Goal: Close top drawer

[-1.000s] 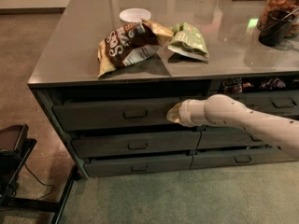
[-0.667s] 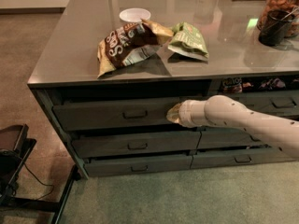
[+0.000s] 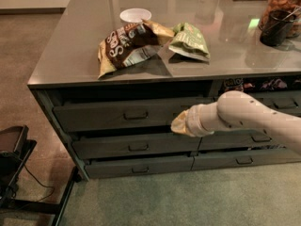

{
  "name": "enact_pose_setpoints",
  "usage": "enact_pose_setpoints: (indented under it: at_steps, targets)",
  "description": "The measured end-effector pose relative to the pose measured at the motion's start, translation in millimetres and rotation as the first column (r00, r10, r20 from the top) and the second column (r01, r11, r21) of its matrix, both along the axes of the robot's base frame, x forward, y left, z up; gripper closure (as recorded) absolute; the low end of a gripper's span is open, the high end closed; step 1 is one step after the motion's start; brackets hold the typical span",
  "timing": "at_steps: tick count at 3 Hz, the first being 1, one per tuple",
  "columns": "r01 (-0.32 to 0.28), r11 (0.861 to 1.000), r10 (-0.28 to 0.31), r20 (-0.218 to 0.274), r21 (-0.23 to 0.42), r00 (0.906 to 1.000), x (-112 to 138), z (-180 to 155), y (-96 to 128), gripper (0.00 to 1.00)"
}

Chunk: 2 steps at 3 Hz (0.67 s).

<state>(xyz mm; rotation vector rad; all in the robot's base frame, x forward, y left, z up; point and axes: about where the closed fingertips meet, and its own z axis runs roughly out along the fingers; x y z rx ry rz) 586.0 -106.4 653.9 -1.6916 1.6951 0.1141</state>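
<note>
**Pincer (image 3: 181, 125) slips lower on a drawer not yet home**

Since a second ago the pincer has risen slightly and backed away from the front of the top drawer (image 3: 94, 117); the drawer itself shows no plain change. The pincer hovers in front of the lower right part of that front, to the right of the small loop handle (image 3: 135, 115) and clear of it. That placement suits a push: closing needs no grip on the handle, only a flat press on the panel. The arm (image 3: 244, 114) lies stretched out behind it, reaching in from the right to drive the panel inward. Whether the pincer is open or closed I cannot tell.

The top drawer sits directly beneath the table (image 3: 70, 60) edge, at the head of the wide left-hand stack, with a dark gap above its front. It seems to jut out a little, though the dim view leaves that uncertain. Below it lie the two same-width fronts (image 3: 136, 146), and to the right the narrower drawers (image 3: 275, 104). Pressing off-centre may skew the drawer on its runners, so a steady, straight shove looks wise. On the table a brown snack bag (image 3: 124, 44), a green bag (image 3: 190, 41) and a white bowl (image 3: 135, 15) rest well back from the work.
</note>
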Motion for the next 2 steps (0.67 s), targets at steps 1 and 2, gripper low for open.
enact_pose_setpoints:
  at_steps: [1, 2]
  targets:
    - [-0.006, 0.999, 0.010, -0.135, 0.032, 0.9908, -74, 31, -4, 1.00]
    - [-0.019, 0.999, 0.024, -0.162, 0.032, 0.9864, -86, 33, -5, 0.81]
